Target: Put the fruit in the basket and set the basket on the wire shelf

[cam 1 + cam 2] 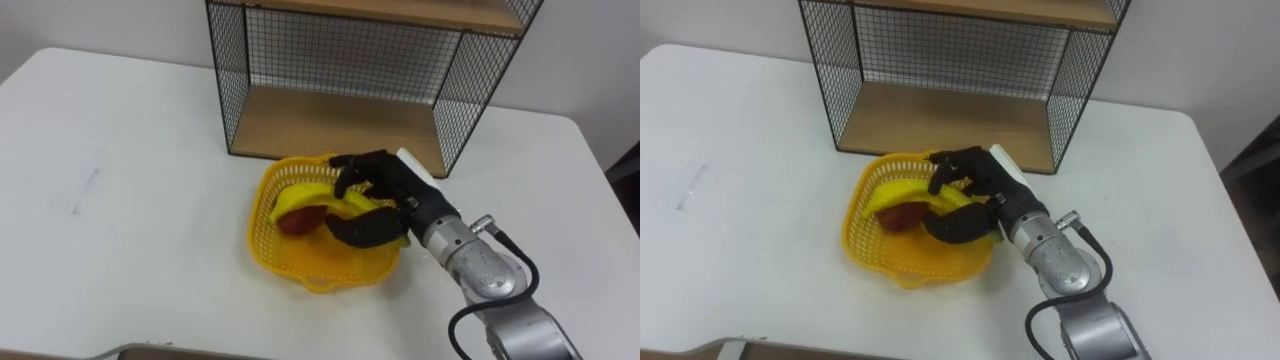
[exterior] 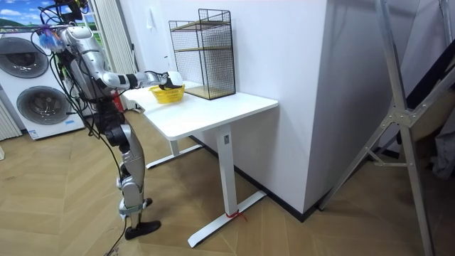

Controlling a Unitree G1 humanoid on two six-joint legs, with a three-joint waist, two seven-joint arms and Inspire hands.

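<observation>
The right hand [image 1: 385, 195] is reaching in from the lower right and hanging over the right half of the yellow basket [image 1: 262, 240]. We are seeing its fingers [image 1: 347, 168] curling down from the shelf side and its thumb bending in from the near side, and the two are loosening around the banana [image 1: 300, 198], which is lying in the basket. The grip is narrow, not a wide spread.

The banana's long axis is running across the basket from our left to our right. Its arch is bowing toward the shelf. Its left end is pointing down toward the basket's left wall, and its right end is passing under the hand toward the rim by the wrist. A dark red fruit [image 1: 296, 222] is sitting in the basket too, tucked just under the banana's left part and touching it.

The basket is standing on the white desk [image 1: 120, 200], just in front of the lower bay of the wire shelf [image 1: 228, 80], roughly at that bay's middle. We cannot tell whether its far rim is touching the shelf.

In the room view the robot is standing upright at the desk's end, arm stretched over the basket [image 2: 168, 93], with washing machines [image 2: 43, 107] behind it.
</observation>
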